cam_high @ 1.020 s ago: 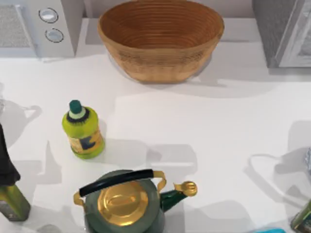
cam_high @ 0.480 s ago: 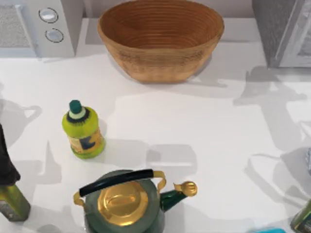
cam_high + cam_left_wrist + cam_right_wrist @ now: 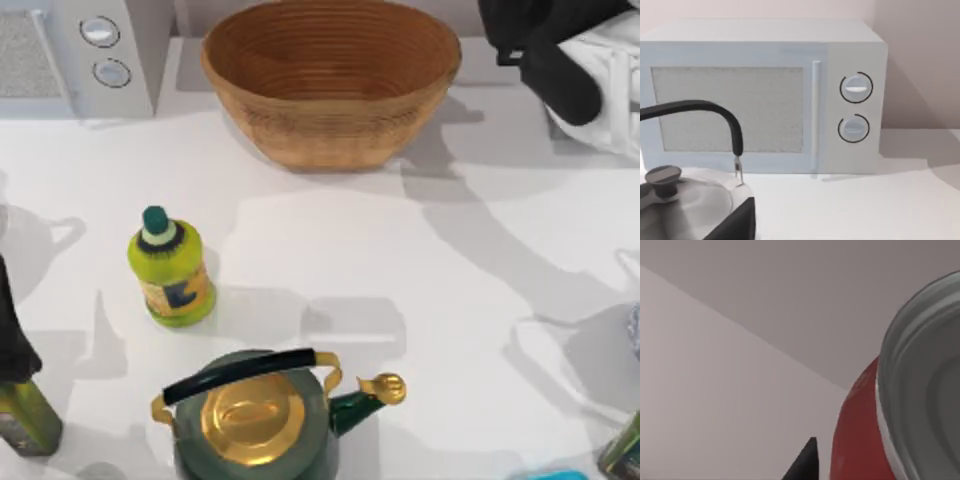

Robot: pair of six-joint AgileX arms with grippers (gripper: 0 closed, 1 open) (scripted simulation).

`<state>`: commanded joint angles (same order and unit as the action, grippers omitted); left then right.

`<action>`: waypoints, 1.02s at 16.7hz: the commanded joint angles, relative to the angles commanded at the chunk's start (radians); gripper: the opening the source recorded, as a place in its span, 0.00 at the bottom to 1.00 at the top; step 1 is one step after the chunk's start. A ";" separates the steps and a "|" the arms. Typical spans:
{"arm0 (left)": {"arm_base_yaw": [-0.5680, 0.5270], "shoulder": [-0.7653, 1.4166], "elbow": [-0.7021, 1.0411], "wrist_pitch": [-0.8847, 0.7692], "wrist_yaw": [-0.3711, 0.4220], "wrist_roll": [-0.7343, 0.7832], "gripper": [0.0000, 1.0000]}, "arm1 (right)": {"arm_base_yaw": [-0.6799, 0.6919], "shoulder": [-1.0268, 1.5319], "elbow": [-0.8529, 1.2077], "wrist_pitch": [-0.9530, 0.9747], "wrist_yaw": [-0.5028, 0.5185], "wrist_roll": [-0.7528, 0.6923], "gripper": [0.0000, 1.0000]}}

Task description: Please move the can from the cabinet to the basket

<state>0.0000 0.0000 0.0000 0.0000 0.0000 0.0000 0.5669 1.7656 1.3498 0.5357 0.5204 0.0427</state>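
Beside basket [image 3: 330,80], top right | can [image 3: 900,405] close against right jaws | grip state unclear

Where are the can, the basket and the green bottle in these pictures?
can [image 3: 860,435]: right wrist view, on its red side.
basket [image 3: 330,125]: top view, on its outer ribbed wall.
green bottle [image 3: 175,270]: top view, on its yellow-green body.

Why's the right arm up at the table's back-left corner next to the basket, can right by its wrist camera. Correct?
Not quite: the top view shows the right arm at the back-right corner, right of the basket. The can does sit close up in the right wrist view.
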 joint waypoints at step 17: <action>0.000 0.000 0.000 0.000 0.000 0.000 1.00 | 0.112 0.502 0.363 0.012 0.183 -0.023 0.00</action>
<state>0.0000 0.0000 0.0000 0.0000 0.0000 0.0000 0.6784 2.2671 1.7131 0.5481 0.7030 0.0196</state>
